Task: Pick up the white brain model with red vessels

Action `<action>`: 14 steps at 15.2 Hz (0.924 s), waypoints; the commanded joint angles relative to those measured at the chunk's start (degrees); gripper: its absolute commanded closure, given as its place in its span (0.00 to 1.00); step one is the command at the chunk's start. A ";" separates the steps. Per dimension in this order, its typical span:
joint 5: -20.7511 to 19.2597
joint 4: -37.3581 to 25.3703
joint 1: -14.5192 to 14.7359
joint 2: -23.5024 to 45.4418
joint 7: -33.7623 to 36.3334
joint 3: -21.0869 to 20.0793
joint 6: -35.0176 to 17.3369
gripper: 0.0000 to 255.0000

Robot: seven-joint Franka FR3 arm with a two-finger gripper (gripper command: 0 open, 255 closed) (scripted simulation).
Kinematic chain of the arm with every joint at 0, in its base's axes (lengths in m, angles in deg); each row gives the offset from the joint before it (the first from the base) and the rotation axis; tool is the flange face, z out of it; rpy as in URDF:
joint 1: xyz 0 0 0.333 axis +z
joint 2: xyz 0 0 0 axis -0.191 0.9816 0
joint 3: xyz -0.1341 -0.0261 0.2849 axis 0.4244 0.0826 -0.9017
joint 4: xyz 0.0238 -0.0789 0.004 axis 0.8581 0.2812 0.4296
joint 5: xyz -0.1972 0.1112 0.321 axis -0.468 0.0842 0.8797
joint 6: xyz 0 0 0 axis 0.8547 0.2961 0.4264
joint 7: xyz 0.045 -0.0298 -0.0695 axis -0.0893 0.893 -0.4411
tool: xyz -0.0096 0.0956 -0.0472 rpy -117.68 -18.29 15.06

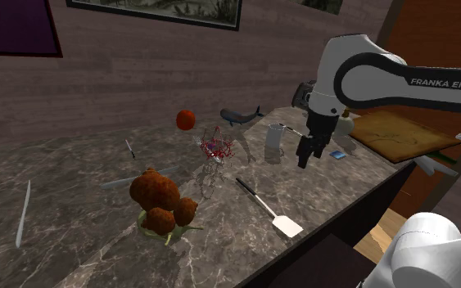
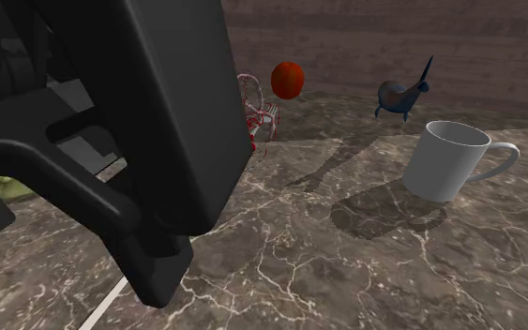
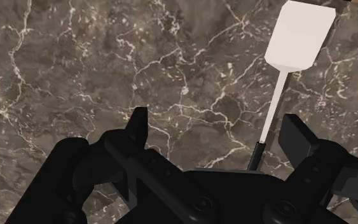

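The brain model (image 1: 214,148) is a pale wiry shape laced with red vessels, standing mid-counter on the dark marble counter (image 1: 97,245). In the second exterior view the brain model (image 2: 257,105) peeks out from behind the black bulk of the hand (image 2: 140,122). My gripper (image 1: 307,157) hangs above the counter well to the shoulder view's right of the brain, past a white mug (image 1: 275,141). In the wrist view the gripper (image 3: 217,130) is open, its fingers (image 3: 139,124) apart over the marble with a spatula's handle showing between them.
A white spatula (image 1: 270,209) lies near the front edge and, in the wrist view, the spatula (image 3: 298,41) lies just ahead of one finger. A heap of brown fried chicken (image 1: 163,200), orange ball (image 1: 186,119), blue whale (image 1: 241,116), wooden board (image 1: 396,135) and knife (image 1: 22,214) also sit on the counter.
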State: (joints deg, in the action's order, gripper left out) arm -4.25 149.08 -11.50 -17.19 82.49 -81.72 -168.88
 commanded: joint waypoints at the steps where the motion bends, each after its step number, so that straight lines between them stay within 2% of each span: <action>1: 0.00 0.00 0.00 0.00 0.00 0.00 0.00 0.00; 8: 2.02 -10.93 -0.48 16.23 9.30 -3.71 -5.09 0.00; 14: 1.99 -23.29 -1.08 30.13 16.81 -5.78 -6.47 0.00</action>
State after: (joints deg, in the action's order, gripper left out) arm -2.25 127.99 -12.57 10.35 97.73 -87.04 -175.03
